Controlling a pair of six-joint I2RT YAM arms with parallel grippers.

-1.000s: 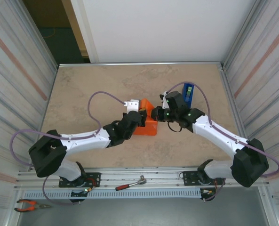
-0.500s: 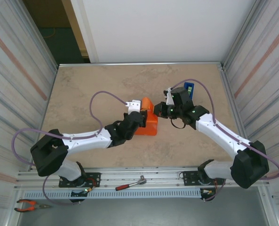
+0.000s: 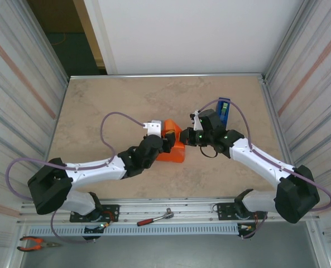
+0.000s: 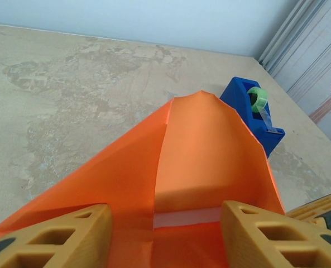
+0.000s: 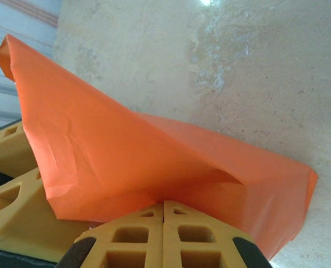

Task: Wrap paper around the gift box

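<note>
at mid-table, the left gripper (image 4: pixel 164 215) had just spread its jaws around the paper (image 4: pixel 204 145) on the gift box (image 3: pixel 177 151); the right gripper (image 5: pixel 164 213), clenched empty, stayed against it, so that fold probably held.

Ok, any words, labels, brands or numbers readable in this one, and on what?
None readable. The orange paper is plain, the blue tape dispenser shows no label, and the table carries no marking.
</note>
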